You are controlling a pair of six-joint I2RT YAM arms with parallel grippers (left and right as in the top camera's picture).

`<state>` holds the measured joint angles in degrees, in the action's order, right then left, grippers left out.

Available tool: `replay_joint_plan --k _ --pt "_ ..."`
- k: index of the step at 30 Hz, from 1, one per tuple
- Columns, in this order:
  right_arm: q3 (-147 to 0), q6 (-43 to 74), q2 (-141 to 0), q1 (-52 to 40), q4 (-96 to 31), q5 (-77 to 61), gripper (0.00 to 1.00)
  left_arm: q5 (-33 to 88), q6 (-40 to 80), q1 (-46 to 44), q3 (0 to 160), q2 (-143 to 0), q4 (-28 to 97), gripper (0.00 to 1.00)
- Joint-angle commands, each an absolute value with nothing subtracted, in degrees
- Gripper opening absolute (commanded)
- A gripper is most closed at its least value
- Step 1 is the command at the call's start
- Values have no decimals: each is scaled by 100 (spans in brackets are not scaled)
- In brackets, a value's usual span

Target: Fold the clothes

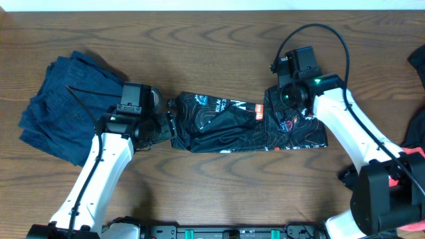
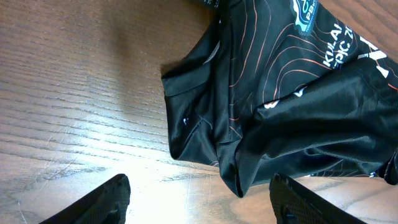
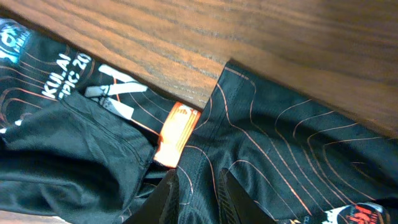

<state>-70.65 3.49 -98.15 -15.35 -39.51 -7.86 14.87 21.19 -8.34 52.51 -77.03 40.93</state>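
The black jersey (image 1: 232, 126) with thin orange-white contour lines lies partly folded as a long strip across the table's middle. My left gripper (image 1: 166, 126) is at its left end, open wide; in the left wrist view a folded corner of the jersey (image 2: 249, 124) hangs between the spread fingers (image 2: 202, 205), untouched. My right gripper (image 1: 273, 118) is above the jersey's right part, next to an orange tag (image 3: 177, 134). In the right wrist view its fingers (image 3: 199, 196) are nearly closed above the jersey (image 3: 280, 149).
A crumpled navy garment (image 1: 63, 109) lies at the far left, beside my left arm. Dark cloth (image 1: 417, 63) and more dark fabric (image 1: 415, 133) show at the right edge, with a bit of red (image 1: 398, 174) below. The wooden table (image 1: 199, 40) is bare behind the jersey.
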Motion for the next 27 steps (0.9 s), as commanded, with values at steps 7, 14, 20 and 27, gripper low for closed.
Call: replay_joint_plan --k 7,14,20,27 --pt "-6993 469 -10521 -1767 -3916 -731 25 1500 2154 -812 5188 -7684 4115 73" --pt "-6993 561 -10737 -1828 -3962 -725 15 1500 2154 -810 5188 -7684 4115 74" --pt "-6993 574 -10737 -1828 -3972 -725 1 1498 2154 -810 5188 -7682 4115 74" --pt "-6993 578 -10737 -1844 -4003 -805 23 1498 2154 -810 5188 -7684 4115 74"
